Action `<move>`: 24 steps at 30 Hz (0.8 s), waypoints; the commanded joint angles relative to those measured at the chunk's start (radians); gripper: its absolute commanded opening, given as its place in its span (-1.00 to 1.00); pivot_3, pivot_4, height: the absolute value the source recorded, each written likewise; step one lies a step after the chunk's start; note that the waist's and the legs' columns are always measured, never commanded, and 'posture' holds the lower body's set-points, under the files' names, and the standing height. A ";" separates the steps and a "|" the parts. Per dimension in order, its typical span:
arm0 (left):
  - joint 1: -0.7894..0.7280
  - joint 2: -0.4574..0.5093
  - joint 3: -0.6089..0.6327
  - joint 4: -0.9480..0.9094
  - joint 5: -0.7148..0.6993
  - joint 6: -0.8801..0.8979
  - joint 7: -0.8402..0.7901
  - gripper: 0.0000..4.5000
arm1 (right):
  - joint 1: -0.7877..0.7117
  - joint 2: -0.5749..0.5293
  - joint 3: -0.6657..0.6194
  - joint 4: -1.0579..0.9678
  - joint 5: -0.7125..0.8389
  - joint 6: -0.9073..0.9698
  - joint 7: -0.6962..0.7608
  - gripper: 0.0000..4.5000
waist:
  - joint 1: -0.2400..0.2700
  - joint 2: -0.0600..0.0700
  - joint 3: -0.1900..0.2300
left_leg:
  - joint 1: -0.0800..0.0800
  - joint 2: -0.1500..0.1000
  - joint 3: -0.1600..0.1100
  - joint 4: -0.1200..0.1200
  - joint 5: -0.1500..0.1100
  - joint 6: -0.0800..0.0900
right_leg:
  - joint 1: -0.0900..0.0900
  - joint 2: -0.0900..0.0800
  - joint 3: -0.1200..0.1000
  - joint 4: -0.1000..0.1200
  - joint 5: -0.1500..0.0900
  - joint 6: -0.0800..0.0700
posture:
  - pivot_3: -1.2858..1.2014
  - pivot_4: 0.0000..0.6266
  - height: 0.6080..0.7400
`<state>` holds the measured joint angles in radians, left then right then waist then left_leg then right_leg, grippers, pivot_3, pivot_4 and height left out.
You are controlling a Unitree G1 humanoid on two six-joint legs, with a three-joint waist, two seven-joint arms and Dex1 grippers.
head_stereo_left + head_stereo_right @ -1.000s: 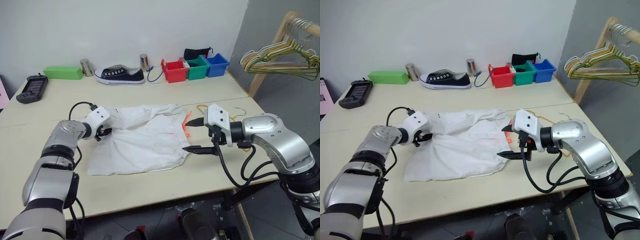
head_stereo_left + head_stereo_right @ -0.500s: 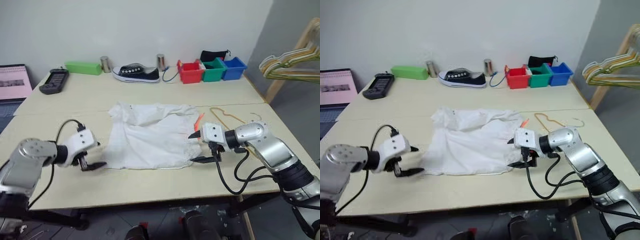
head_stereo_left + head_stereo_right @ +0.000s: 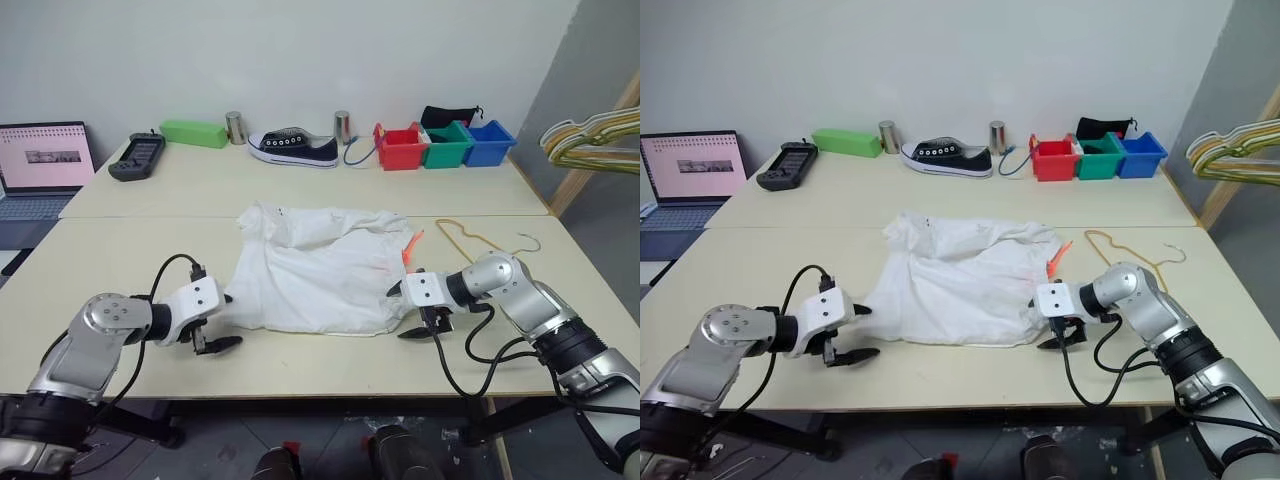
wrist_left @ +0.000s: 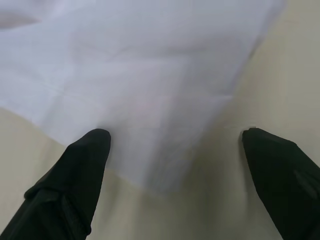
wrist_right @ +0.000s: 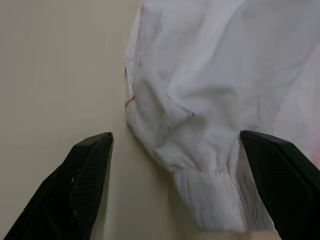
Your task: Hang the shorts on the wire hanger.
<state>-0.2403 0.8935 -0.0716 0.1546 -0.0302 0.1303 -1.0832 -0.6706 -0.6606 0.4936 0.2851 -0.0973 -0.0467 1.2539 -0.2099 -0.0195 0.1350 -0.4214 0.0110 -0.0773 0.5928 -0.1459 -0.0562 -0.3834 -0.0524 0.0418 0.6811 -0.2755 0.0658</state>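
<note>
A: Checking arm poses. The left end effector (image 3: 222, 322) sits low over the desk (image 3: 300, 365) at the 8 o'clock corner of the shorts (image 3: 320, 268), forearm reaching in from 9 o'clock, wrist angled down. Jaws wide, nothing held. In the left wrist view one black finger (image 4: 82, 175) is at the fabric's edge and the other over bare desk, with the corner of the cloth between them.

B: Right side?

A: The right end effector (image 3: 412, 310) is at the 4 o'clock corner of the shorts, elbow out toward 3 o'clock, wrist bent inward so the fingers point across toward 9 o'clock and downward. Jaws also wide, empty. The right wrist view shows the gathered elastic edge of the shorts between the two fingers (image 5: 87, 172); can't tell if they touch it.

B: Task items?

A: The shorts lie spread and rumpled on the desk between both arms, orange drawstring (image 3: 410, 246) poking out at their 2 o'clock edge. The wire hanger (image 3: 480, 238) lies flat on the desk just beyond, at 3 o'clock of the shorts, apart from the fabric, hook pointing to 3 o'clock.
</note>
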 commanded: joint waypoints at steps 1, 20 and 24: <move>-0.050 -0.049 -0.025 0.091 0.036 -0.042 0.049 0.97 | -0.038 0.012 -0.019 0.042 -0.036 -0.053 -0.026 0.92 | 0.000 0.002 -0.002 | 0.003 0.000 0.000 0.000 0.000 0.000 | 0.003 0.000 0.000 0.000 0.000 0.000 | -0.11 -0.82 1.00; -0.005 -0.024 -0.028 0.059 0.003 0.001 -0.064 -0.43 | -0.045 0.059 -0.056 0.078 -0.036 -0.030 -0.037 -0.61 | -0.020 0.006 -0.011 | 0.010 0.000 0.000 0.000 0.000 0.000 | 0.010 0.000 0.000 -0.001 -0.001 -0.001 | -0.12 -0.89 1.00; -0.017 -0.024 -0.024 0.063 0.000 -0.002 -0.060 -0.87 | -0.045 0.062 -0.059 0.076 -0.033 -0.023 -0.035 -1.00 | -0.022 0.006 -0.011 | 0.010 0.000 -0.001 0.000 0.000 0.000 | 0.010 0.000 0.000 -0.001 0.000 -0.001 | -0.12 -0.89 1.00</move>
<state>-0.2489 0.8607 -0.0966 0.2102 -0.0372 0.1249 -1.1461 -0.6893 -0.6029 0.4675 0.3710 -0.1367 -0.0736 1.2201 -0.2315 -0.0138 0.1245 -0.4112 0.0109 -0.0781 0.5926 -0.1460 -0.0564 -0.3731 -0.0526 0.0417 0.6803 -0.2760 0.0652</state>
